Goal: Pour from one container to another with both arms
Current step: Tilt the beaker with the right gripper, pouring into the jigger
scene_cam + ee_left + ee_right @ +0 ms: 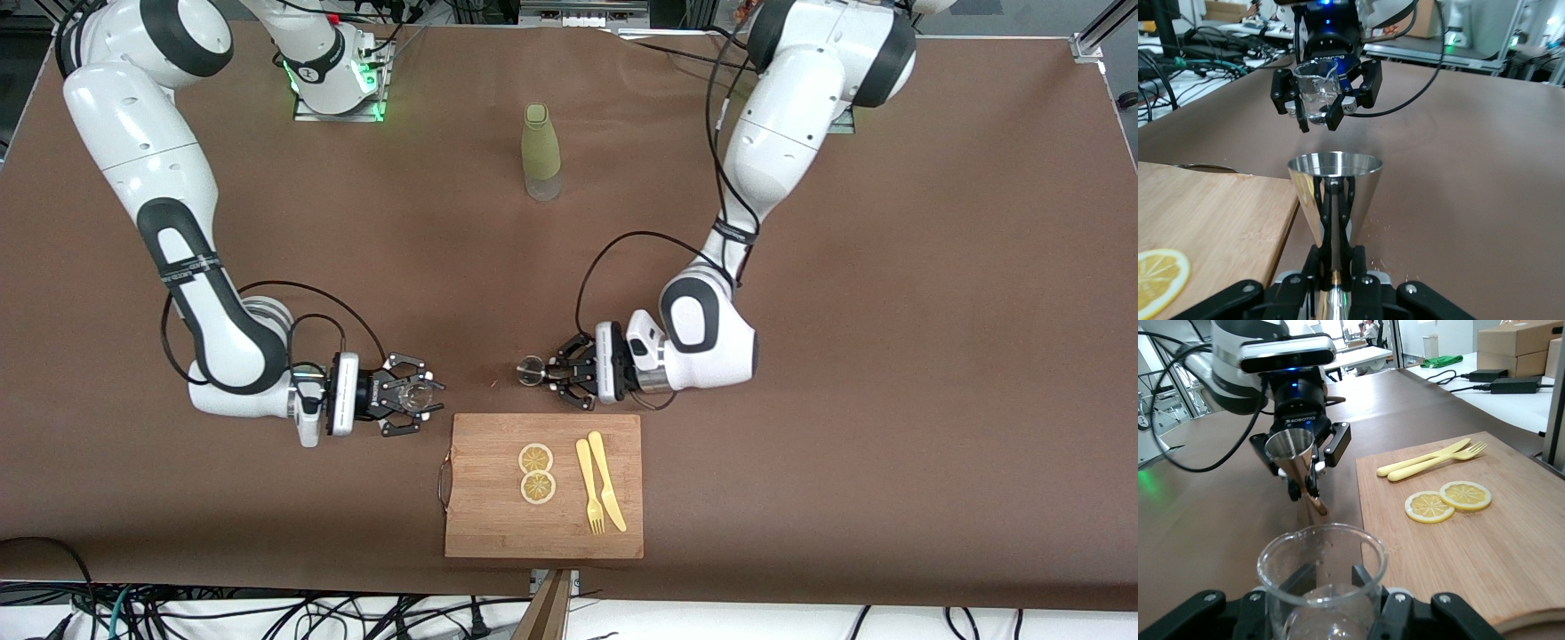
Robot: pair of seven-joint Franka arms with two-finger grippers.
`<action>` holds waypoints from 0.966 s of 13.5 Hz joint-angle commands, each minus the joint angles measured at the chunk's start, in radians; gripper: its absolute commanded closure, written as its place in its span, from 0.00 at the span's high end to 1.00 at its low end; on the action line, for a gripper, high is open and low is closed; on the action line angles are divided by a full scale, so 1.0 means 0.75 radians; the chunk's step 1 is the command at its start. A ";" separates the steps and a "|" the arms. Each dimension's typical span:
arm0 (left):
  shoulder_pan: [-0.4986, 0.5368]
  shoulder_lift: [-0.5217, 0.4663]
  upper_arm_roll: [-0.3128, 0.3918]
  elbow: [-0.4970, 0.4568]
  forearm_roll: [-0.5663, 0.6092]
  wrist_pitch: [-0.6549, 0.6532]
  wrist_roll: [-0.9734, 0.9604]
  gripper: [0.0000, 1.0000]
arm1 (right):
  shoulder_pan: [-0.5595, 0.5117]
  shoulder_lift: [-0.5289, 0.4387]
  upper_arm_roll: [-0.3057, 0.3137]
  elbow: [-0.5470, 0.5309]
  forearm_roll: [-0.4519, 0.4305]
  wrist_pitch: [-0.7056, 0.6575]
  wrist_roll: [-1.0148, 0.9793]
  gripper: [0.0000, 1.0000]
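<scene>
Left gripper point(553, 373) is clamped on a steel jigger point(531, 370); right gripper point(418, 399) is clamped on a glass beaker point(414, 396). Both held upright above the table, mouths level, apart, facing each other beside the cutting board point(498, 524).

A plain brown cloth-covered table point(889, 356) lies under two glossy white jointed arms point(151, 169) with black joint bands and black cables. The black finger grippers point(411, 396) show against it. One clear glass beaker point(1321, 580) has no tint; the shiny silver metal cone cup point(1333, 187) mirrors dark streaks. The pale olive-green frosted bottle point(540, 151) is plain. On the light tan wooden board point(498, 524) lie two yellow lemon slices point(537, 473) with white rims, and pale yellow plastic cutlery point(600, 484).
</scene>
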 commanded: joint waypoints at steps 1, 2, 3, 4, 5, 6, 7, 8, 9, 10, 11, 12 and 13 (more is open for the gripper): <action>-0.085 -0.012 0.036 -0.009 -0.053 0.108 -0.077 0.00 | 0.019 0.009 0.028 0.016 -0.034 0.044 0.064 0.34; -0.104 -0.012 0.038 -0.007 -0.053 0.135 -0.110 0.00 | 0.030 0.007 0.028 0.018 -0.052 0.046 0.088 0.34; -0.118 -0.010 0.038 -0.002 -0.053 0.166 -0.124 0.00 | 0.040 0.007 0.030 0.018 -0.081 0.050 0.115 0.34; -0.126 -0.005 0.038 0.000 -0.053 0.196 -0.127 0.00 | 0.048 0.007 0.032 0.018 -0.095 0.083 0.145 0.34; -0.130 -0.003 0.038 0.000 -0.053 0.201 -0.133 0.00 | 0.052 0.007 0.056 0.018 -0.102 0.110 0.168 0.34; -0.128 -0.001 0.036 0.002 -0.059 0.201 -0.135 0.00 | 0.054 0.007 0.067 0.018 -0.130 0.136 0.190 0.34; -0.130 -0.001 0.036 0.002 -0.092 0.201 -0.141 0.00 | 0.056 0.007 0.073 0.020 -0.159 0.142 0.227 0.34; -0.132 -0.001 0.036 0.004 -0.102 0.203 -0.157 0.00 | 0.056 0.007 0.091 0.022 -0.205 0.143 0.264 0.34; -0.139 0.007 0.038 0.018 -0.102 0.205 -0.176 0.00 | 0.056 0.007 0.106 0.040 -0.271 0.145 0.313 0.33; -0.147 0.013 0.038 0.028 -0.102 0.209 -0.208 0.00 | 0.056 0.007 0.110 0.048 -0.330 0.143 0.358 0.33; -0.157 0.015 0.038 0.036 -0.102 0.245 -0.239 0.00 | 0.056 0.005 0.130 0.050 -0.373 0.143 0.399 0.33; -0.163 0.023 0.036 0.055 -0.100 0.276 -0.263 0.00 | 0.056 0.005 0.138 0.054 -0.412 0.143 0.428 0.33; -0.169 0.037 0.038 0.081 -0.100 0.278 -0.282 0.00 | 0.056 0.005 0.145 0.055 -0.443 0.141 0.454 0.33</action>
